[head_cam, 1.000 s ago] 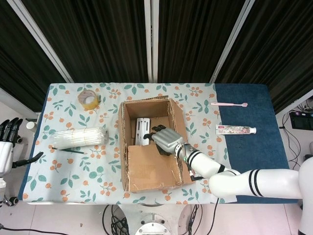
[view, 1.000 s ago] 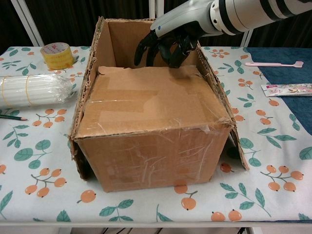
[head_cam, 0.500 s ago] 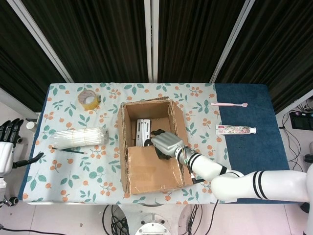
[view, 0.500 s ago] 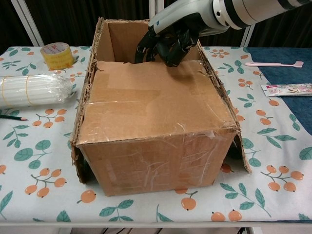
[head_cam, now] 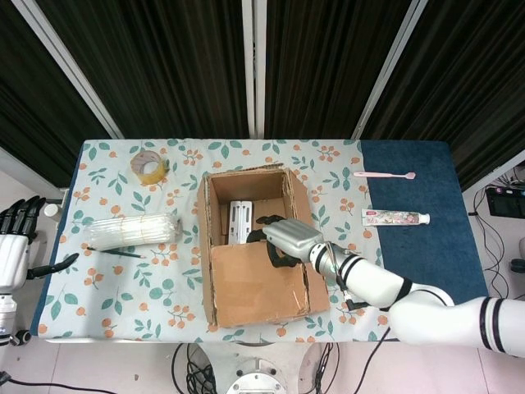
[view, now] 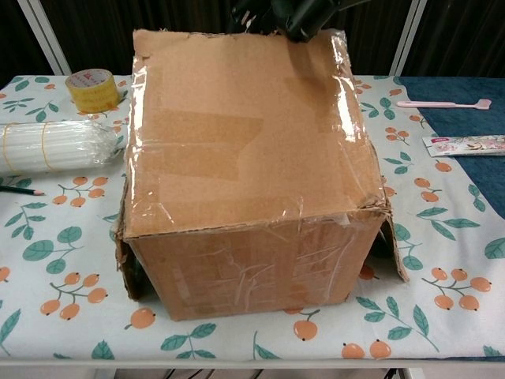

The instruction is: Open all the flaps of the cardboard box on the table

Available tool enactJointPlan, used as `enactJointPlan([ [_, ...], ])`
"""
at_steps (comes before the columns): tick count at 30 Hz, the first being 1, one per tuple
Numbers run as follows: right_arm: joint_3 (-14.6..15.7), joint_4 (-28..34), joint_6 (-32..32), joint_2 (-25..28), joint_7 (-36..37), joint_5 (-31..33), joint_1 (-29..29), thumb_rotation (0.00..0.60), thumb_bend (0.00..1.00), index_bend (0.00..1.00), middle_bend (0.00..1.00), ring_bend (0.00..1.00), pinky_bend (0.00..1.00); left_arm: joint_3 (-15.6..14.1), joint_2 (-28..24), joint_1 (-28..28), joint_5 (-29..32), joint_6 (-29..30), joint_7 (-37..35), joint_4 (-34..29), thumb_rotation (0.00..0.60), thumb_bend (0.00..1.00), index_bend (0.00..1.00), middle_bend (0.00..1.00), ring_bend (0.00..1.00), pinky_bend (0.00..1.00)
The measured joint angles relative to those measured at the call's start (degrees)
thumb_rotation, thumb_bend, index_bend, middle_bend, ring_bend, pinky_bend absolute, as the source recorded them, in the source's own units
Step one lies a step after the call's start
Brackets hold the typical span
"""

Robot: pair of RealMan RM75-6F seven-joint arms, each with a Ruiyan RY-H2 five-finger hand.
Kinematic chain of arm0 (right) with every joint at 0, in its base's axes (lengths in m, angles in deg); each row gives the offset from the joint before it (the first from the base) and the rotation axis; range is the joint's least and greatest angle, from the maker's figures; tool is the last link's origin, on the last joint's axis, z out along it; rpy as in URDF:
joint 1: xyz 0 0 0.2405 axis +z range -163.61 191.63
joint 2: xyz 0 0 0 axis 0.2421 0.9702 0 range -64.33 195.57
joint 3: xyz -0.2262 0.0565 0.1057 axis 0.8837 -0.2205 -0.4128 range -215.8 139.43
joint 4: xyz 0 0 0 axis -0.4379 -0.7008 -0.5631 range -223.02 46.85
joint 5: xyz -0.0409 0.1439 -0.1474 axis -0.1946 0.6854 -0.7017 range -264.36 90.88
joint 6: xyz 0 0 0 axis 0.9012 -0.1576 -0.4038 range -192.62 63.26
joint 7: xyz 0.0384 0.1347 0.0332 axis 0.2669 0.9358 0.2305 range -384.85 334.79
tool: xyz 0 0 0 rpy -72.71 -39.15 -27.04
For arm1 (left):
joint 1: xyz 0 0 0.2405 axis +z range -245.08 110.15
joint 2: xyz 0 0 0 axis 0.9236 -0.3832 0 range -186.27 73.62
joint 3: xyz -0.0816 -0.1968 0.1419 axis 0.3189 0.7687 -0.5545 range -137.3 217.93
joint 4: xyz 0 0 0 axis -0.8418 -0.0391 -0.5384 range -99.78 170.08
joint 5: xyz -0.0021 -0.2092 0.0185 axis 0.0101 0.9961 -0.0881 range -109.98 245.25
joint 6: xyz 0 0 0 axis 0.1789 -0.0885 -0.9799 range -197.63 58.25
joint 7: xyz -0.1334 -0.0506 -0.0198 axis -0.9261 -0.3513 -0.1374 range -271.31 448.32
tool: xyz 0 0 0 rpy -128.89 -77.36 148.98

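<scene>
While the right hand grips the far edge of the near flap, which is tilted upward, the cardboard box sits on the middle of the table. The left hand is at the far left, its fingers apart, holding nothing.
</scene>
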Motion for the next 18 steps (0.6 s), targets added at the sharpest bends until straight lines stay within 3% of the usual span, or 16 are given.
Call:
enactJointPlan([
  [7,-9.60,4.88,-5.67,8.00,8.67,-9.24,-9.14,0.600,1.00,0.28,0.30,0.00,0.00,0.36,0.03,-0.88,-1.72,-0.05,1.14,-1.90,0.164,0.00,0.05,0.09,0.07,0.16],
  [18,-24.66,11.11,-13.95,13.05,19.64,-22.04,-25.25,0.600,1.00,0.27,0.32,0.00,0.00,0.71,-0.01,-2.00,-2.07,-1.57,4.25,-4.90,0.164,0.00,0.05,0.09,0.07,0.16],
])
